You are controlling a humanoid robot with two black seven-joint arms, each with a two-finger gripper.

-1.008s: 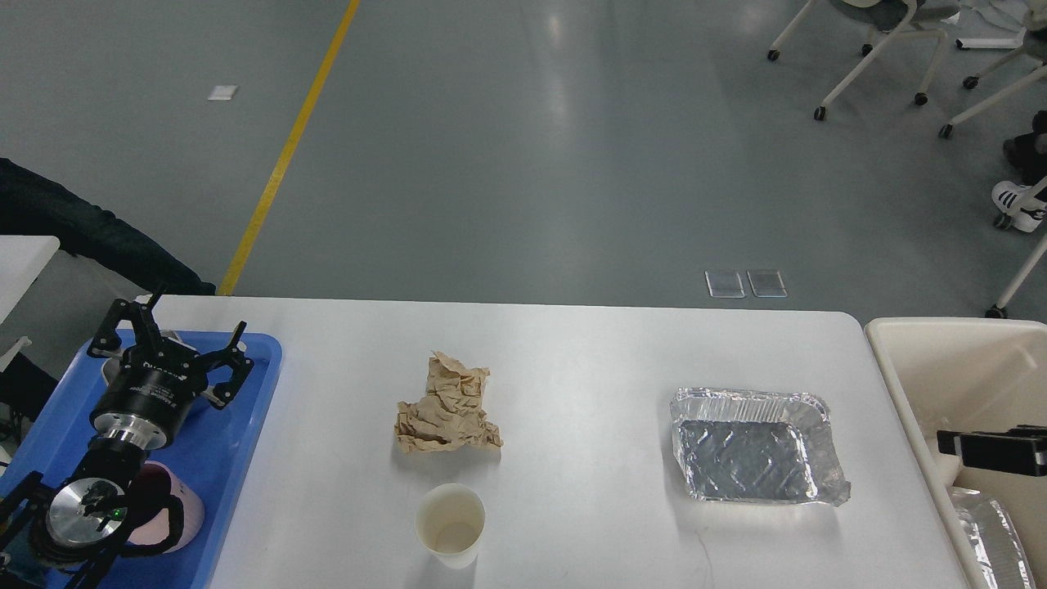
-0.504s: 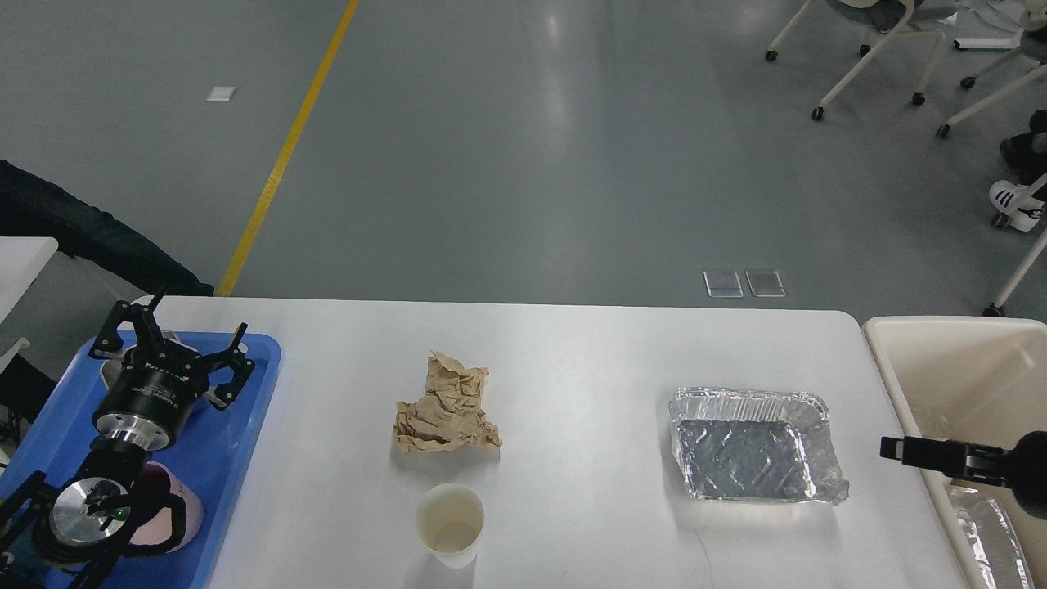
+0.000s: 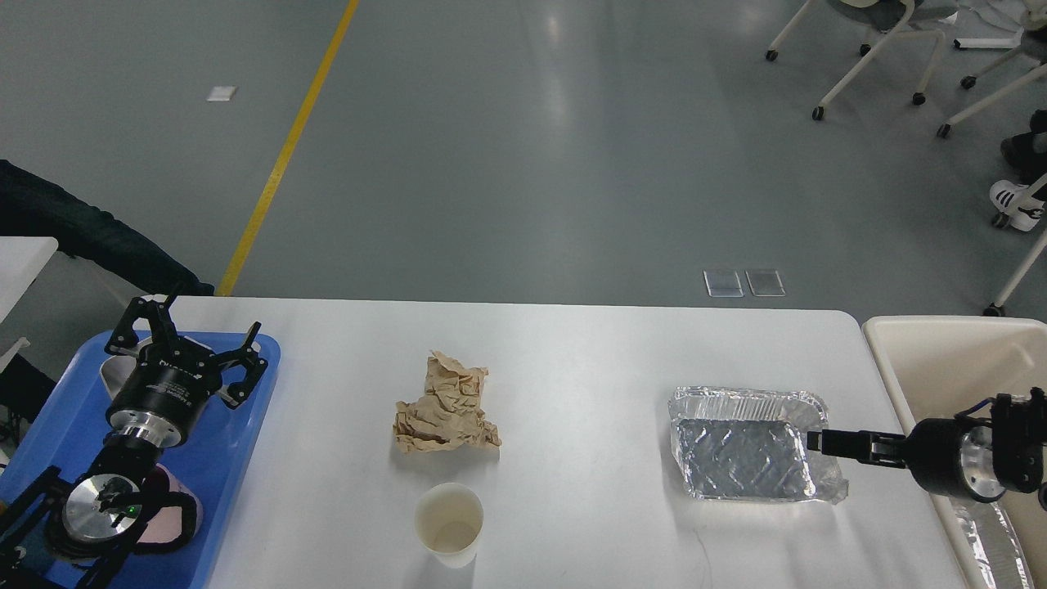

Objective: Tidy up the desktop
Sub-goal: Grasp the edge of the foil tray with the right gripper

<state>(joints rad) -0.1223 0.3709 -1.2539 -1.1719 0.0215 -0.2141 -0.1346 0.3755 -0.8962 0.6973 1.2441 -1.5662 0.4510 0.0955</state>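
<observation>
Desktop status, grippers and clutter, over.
Left gripper open above blue tray. Right gripper at foil tray, side-on, state unclear. Desktop holds crumpled paper, cup, foil tray. Nothing blocking.

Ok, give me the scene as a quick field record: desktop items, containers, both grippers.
desktop: white, holds three loose items
crumpled brown paper: centre, lying alone
paper cup: upright, empty, nearer than the paper
foil tray: right side, empty
blue tray: left end, holds a pink mug
cream bin: off the right end, foil visible inside
left gripper: open, above the blue tray
right gripper: at the foil tray's right rim, edge-on, state unclear
</observation>
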